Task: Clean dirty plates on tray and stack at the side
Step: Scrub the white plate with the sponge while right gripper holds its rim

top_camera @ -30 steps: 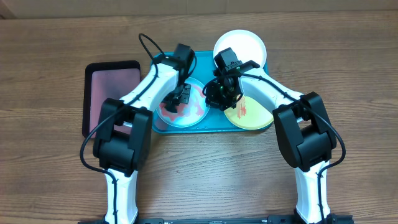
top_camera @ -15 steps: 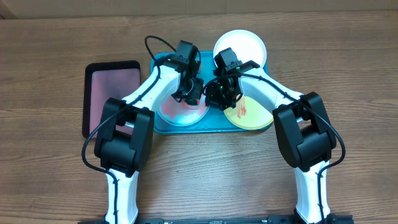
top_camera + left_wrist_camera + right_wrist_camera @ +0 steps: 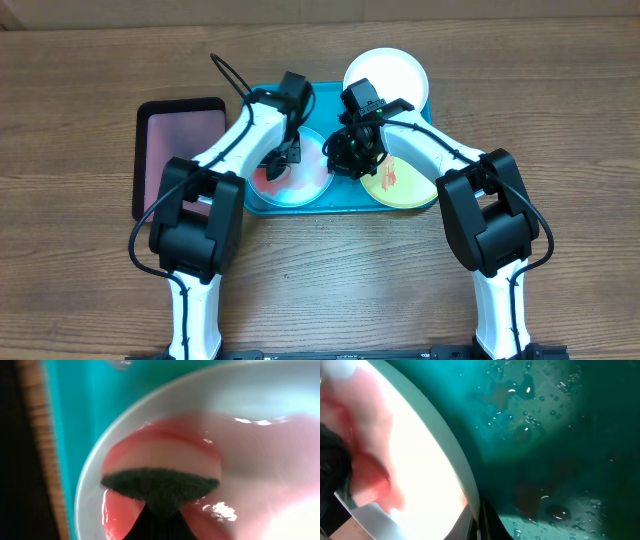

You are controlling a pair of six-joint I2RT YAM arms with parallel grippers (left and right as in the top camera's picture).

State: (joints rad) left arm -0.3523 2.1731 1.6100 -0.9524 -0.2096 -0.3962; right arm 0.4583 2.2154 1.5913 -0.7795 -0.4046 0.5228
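The pale blue plate [image 3: 305,180], smeared red-orange, lies on the left of the teal tray [image 3: 345,207]. My left gripper [image 3: 281,162] is shut on a dark green sponge [image 3: 160,486] and presses it onto the wet red smear of this plate [image 3: 100,455]. My right gripper [image 3: 345,158] is shut on the plate's right rim [image 3: 465,475], the rim between its fingers [image 3: 479,522]. The yellow-green plate [image 3: 408,188], with a red smear, lies on the tray's right. The white plate [image 3: 390,72] sits at the tray's back right corner and looks free of smears.
A smaller black tray with a pinkish inside [image 3: 180,140] lies on the wooden table left of the teal tray. The teal tray floor [image 3: 560,435] is wet with droplets. Both arms cross over the tray's middle.
My left gripper with the sponge swept to the right side of the pale blue plate and has come back to its left side. The right gripper has stayed on the rim.
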